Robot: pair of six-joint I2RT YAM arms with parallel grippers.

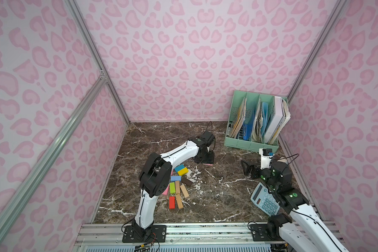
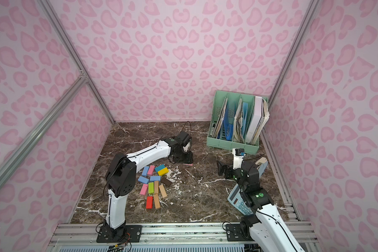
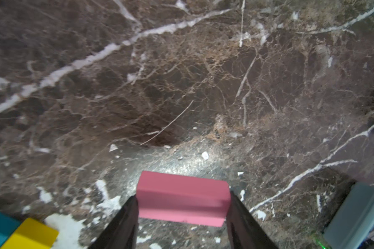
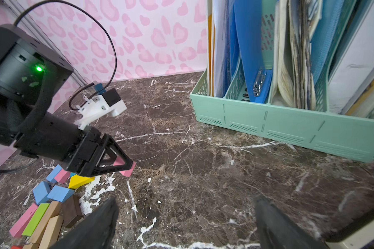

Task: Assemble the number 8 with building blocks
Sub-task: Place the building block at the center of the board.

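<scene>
My left gripper (image 1: pixel 205 161) is shut on a pink block (image 3: pixel 183 198), held by its two short ends between the black fingers (image 3: pixel 127 217). It hangs low at the table's middle, and I cannot tell whether it touches the marble. The right wrist view shows the same block (image 4: pixel 128 171) sticking out of that gripper (image 4: pixel 119 165). The other building blocks (image 1: pixel 177 187) lie in a loose pile at the left front, among them teal (image 1: pixel 179 168), yellow (image 1: pixel 183 171), dark brown (image 1: pixel 187 181), green (image 1: pixel 172 187), red (image 1: pixel 172 202) and tan (image 1: pixel 184 191). My right gripper (image 1: pixel 246 167) stands open and empty (image 4: pixel 185 204) to the right.
A mint-green file organiser (image 1: pixel 252 145) full of folders stands at the back right. A pale blue calculator (image 1: pixel 264 201) lies at the right front, partly under my right arm. Pink patterned walls close in three sides of the dark marble table (image 1: pixel 216 196).
</scene>
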